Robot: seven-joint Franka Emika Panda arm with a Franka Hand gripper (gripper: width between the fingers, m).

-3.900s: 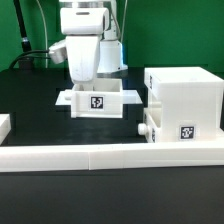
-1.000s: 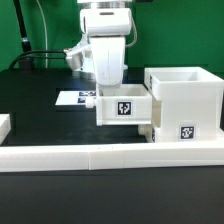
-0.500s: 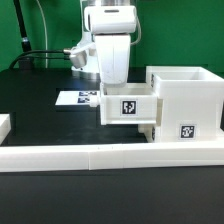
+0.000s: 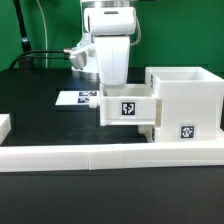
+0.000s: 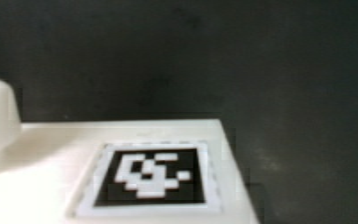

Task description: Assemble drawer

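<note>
Tray (image 4: 127, 108) shifted right, now abutting casing (image 4: 185, 100), level, tag facing camera; tool (image 4: 112, 82) grip state unclear.

A black table (image 4: 40, 125) fills the scene. A long, low white border wall (image 4: 90, 156) runs along its front edge, with a short white piece (image 4: 4, 126) at the front corner on the exterior view's left. The flat marker board (image 4: 76, 98) with printed tags lies mid-table. Behind the back edge hangs a green backdrop (image 4: 45, 25), crossed by dark cables (image 4: 30, 50).
</note>
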